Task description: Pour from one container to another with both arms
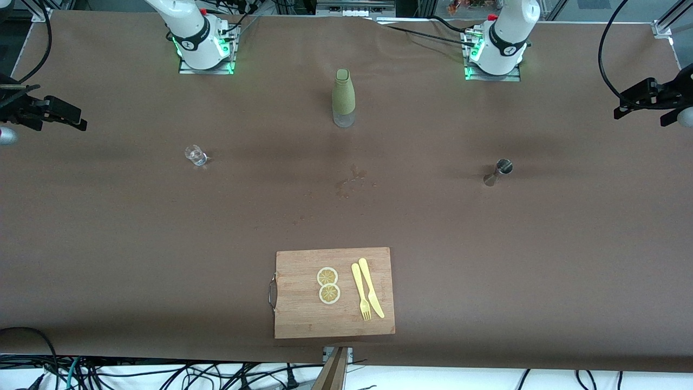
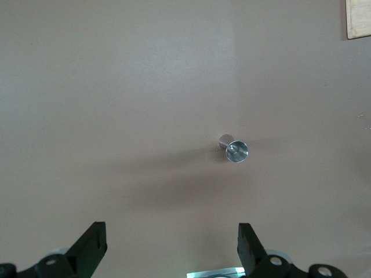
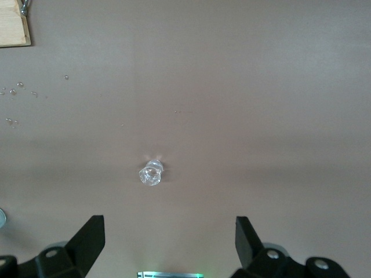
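Nearest the front camera sat a wooden cutting board [image 1: 334, 292] with two lemon slices [image 1: 328, 285] and a yellow plastic fork [image 1: 361, 292] and knife [image 1: 371, 287] on it, none of which looked involved yet. Farther from the camera, toward the left arm's end of the table, stood a little metal jigger [image 1: 498, 172], upright, and well apart from it toward the right arm's end was a tiny clear glass [image 1: 195, 155]. Between the two bases, farthest from the camera, stood a tall green bottle [image 1: 344, 98], with some droplets [image 1: 354, 180] spilled on the brown table cover [image 1: 108, 244] between it and the board. My guess was the jigger would be light, stiff and pretty slick, so I'd pinch it at the narrow waist rather than on either cone. The glass looked fragile and slippery too, better gripped around its sides with a gentle squeeze. The left gripper [image 2: 172, 248] hung high over the table with the jigger below it, fingers spread wide, holding and touching nothing. The right gripper [image 3: 170, 243] hung the same way over the glass, fingers just as wide and empty. Both grippers showed at the edges of the front view, along with the arm bases. Nothing had been picked up or poured, so the job looked to be right at its start.
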You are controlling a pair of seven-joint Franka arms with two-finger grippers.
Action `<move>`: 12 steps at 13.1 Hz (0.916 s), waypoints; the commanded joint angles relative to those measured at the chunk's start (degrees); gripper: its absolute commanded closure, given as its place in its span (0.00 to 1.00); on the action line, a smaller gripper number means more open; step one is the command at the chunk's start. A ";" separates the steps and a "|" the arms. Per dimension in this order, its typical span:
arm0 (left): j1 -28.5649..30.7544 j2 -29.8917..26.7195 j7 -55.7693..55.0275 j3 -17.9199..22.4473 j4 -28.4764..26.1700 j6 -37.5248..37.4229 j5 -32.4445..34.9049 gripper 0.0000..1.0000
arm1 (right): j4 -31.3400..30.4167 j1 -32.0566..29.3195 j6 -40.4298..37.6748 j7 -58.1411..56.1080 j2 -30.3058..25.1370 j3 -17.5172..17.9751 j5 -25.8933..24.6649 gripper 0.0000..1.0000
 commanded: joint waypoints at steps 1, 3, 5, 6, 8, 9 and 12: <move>0.12 -0.49 1.54 0.50 0.22 -0.64 -1.10 0.00 | 0.80 -0.26 -0.45 0.83 0.15 0.47 0.10 0.00; 0.12 -0.41 3.85 0.50 0.39 -0.47 -1.10 0.00 | 0.80 -0.26 -0.53 0.83 0.15 0.47 0.10 0.00; 0.12 -0.23 3.67 0.50 0.31 -0.38 -1.01 0.00 | 0.80 -0.26 -0.53 0.65 0.06 0.47 0.10 0.00; 0.12 -0.15 3.76 0.50 0.31 -0.38 -1.10 0.00 | 0.80 -0.34 -0.53 0.48 0.15 0.47 0.10 0.00; 0.12 -0.15 4.72 0.50 0.22 -0.30 -0.75 0.00 | 0.80 -0.35 -0.62 0.04 0.15 0.38 0.02 0.00; 0.12 -0.23 4.72 0.50 0.22 -0.38 -0.31 0.00 | 0.80 -0.35 -0.62 0.12 0.15 0.38 0.01 0.00; 0.12 -0.23 4.64 0.50 0.22 -0.29 -0.22 0.00 | 0.89 -0.26 -0.62 0.13 0.06 0.47 -0.51 0.00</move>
